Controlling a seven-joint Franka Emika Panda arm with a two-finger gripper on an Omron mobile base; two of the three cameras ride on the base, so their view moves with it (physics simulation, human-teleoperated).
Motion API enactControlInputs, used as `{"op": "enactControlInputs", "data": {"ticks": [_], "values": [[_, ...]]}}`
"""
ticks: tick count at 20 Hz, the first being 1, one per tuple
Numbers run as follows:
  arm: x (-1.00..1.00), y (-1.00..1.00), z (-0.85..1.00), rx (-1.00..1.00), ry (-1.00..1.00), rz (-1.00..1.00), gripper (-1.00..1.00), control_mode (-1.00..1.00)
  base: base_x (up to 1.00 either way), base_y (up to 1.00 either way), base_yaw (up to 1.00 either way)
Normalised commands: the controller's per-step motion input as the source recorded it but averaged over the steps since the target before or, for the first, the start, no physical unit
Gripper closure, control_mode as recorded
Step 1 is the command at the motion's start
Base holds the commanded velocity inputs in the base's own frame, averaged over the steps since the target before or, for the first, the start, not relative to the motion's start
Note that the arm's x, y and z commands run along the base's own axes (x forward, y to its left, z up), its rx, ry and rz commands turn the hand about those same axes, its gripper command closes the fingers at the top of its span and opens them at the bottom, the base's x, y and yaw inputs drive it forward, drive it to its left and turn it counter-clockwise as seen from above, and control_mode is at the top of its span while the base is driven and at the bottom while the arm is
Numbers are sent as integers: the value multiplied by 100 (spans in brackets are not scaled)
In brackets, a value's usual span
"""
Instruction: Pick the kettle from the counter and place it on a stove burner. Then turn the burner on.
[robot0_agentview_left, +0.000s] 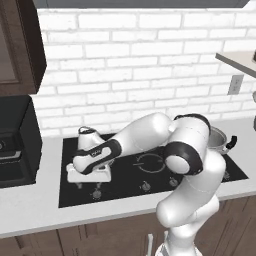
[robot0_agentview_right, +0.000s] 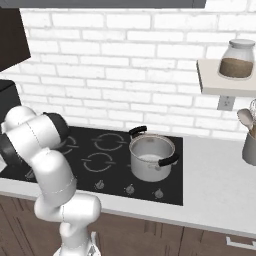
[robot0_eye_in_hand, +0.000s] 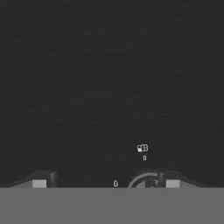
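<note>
The silver-grey kettle (robot0_agentview_left: 88, 136) stands upright on the back left of the black cooktop (robot0_agentview_left: 130, 190). What marking lies under it I cannot tell. My gripper (robot0_agentview_left: 90, 184) hangs low over the cooktop's front left, in front of the kettle and apart from it. In the hand view the gripper (robot0_eye_in_hand: 106, 183) is open, its fingertips (robot0_eye_in_hand: 39, 183) wide apart just above the glass. A round knob (robot0_eye_in_hand: 146, 180) sits inside the right tip, with small printed marks (robot0_eye_in_hand: 142, 148) beyond it. One stove burner ring (robot0_agentview_left: 150, 162) shows mid-cooktop. The pale counter (robot0_agentview_left: 30, 210) surrounds the cooktop.
A steel pot (robot0_agentview_right: 150, 157) with two black handles stands on the right half of the cooktop. More knobs (robot0_agentview_right: 130, 189) line its front edge. A dark appliance (robot0_agentview_left: 15, 145) stands on the counter to the left. A shelf with a jar (robot0_agentview_right: 237, 60) hangs at right.
</note>
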Motion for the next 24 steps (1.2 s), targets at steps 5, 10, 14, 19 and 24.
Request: {"op": "enactControlInputs", "data": {"ticks": [5,10,14,19,24], "values": [[3,-27,-13,0,-8,0,-100,-100,0,0,0],[-10,0,-14,0,0,0,-100,-100,0,0,0],[-19,0,-4,0,0,0,-100,-100,0,0,0],[-31,0,0,0,0,0,-100,-100,0,0,0],[-19,0,-4,0,0,0,-100,-100,0,0,0]]}}
